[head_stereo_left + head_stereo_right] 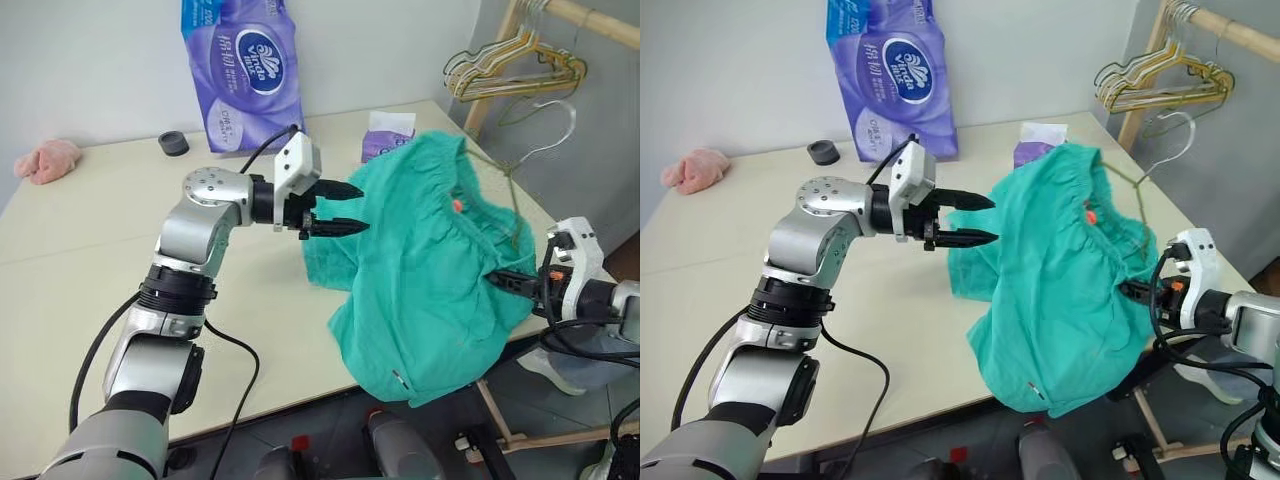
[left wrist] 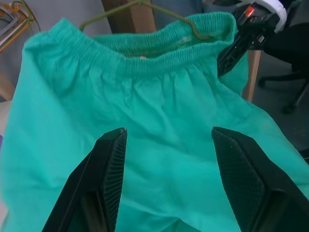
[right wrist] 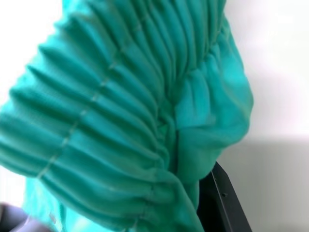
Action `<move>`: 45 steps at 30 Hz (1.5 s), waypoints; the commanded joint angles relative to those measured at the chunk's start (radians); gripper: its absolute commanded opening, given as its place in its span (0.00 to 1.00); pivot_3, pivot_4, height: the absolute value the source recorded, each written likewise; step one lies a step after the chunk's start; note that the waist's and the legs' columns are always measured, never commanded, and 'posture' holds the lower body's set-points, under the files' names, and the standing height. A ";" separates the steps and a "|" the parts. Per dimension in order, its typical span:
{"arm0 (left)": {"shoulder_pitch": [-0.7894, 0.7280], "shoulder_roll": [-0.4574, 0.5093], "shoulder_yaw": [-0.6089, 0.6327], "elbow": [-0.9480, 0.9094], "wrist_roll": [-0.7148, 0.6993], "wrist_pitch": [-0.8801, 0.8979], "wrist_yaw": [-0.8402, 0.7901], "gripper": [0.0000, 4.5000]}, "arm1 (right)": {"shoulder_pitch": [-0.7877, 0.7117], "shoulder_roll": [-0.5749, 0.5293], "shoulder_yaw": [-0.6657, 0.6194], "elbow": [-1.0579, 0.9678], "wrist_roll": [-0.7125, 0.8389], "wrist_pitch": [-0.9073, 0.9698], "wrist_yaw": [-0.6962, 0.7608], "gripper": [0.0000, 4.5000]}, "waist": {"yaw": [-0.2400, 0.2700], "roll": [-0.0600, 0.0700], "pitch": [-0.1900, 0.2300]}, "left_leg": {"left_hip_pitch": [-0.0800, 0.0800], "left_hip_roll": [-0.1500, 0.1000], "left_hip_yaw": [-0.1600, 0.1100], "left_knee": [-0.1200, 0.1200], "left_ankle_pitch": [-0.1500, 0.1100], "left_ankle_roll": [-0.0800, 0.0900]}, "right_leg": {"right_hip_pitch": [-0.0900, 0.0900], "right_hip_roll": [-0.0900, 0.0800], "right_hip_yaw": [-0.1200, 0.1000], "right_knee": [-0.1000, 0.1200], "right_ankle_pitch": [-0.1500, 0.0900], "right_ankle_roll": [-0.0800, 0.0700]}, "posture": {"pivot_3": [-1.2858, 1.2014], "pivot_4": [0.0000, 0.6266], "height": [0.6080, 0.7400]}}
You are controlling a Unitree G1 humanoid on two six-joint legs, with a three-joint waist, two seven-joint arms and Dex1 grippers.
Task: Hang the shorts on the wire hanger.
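Nearest, at the lower right of the head views, the right gripper (image 1: pixel 505 281) is clenched on the waistband of the shorts (image 1: pixel 430 290); its wrist view shows gathered elastic bunched over one black finger. The shorts hang from that hold at centre right, draping over the table (image 1: pixel 90 250) edge, one leg trailing toward the lower frame.

Left of centre, the left gripper (image 1: pixel 340 208) stands released, fingers spread and holding nothing, just beside the cloth's left edge.

The wire hanger (image 2: pixel 145 7) lies inside the waistband; its thin wire emerges at the upper right of the cloth, toward the far table corner.

Handling judgement: the shorts are light, soft and limp; they will sag and slide on bare wire. The elastic waistband is the firmest hold, best taken on the free side opposite the right grip. The hanger appears springy and easily tilted.

Count: one pair of shorts, one task hanger. Farther back, one purple tissue pack (image 1: pixel 243 65), one small tissue packet (image 1: pixel 388 128), one black cap (image 1: pixel 174 143), one pink cloth (image 1: pixel 48 160), one bunch of hangers (image 1: pixel 515 70) on a wooden rail.
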 commanded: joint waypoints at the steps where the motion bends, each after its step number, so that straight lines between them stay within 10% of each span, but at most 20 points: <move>1: -0.045 -0.020 -0.007 -0.040 0.007 0.001 0.045 0.66 | 0.010 0.007 -0.110 -0.026 0.143 0.008 -0.187 0.00 | -0.006 0.000 0.000 | 0.000 0.000 0.000 0.000 0.000 0.000 | 0.000 0.000 0.000 0.000 0.000 0.000 | 0.35 0.19 1.00; 9: -0.098 -0.115 -0.066 -0.063 0.067 -0.069 0.134 0.66 | -0.100 -0.147 -0.220 0.151 0.564 0.008 -0.701 0.00 | -0.042 0.004 0.002 | 0.000 -0.001 0.006 -0.001 -0.001 0.001 | 0.000 0.000 0.004 -0.002 -0.001 0.002 | 0.33 0.21 1.00; 14: -0.104 -0.190 -0.047 -0.102 0.006 -0.038 0.158 0.66 | 0.055 -0.380 -0.037 0.199 1.177 -0.474 -1.302 0.00 | -0.064 0.002 0.004 | -0.002 0.001 0.012 -0.001 -0.004 0.007 | 0.003 0.004 0.004 -0.003 -0.003 0.002 | 0.32 0.21 1.00; 45: -0.135 -0.335 -0.007 -0.116 -0.037 0.040 0.388 0.66 | -0.362 -0.622 0.271 0.843 1.181 -0.257 -1.444 0.00 | -0.083 0.007 0.027 | 0.008 0.002 0.037 -0.005 -0.010 0.016 | 0.003 0.008 0.029 -0.009 -0.007 0.010 | 0.36 0.28 1.00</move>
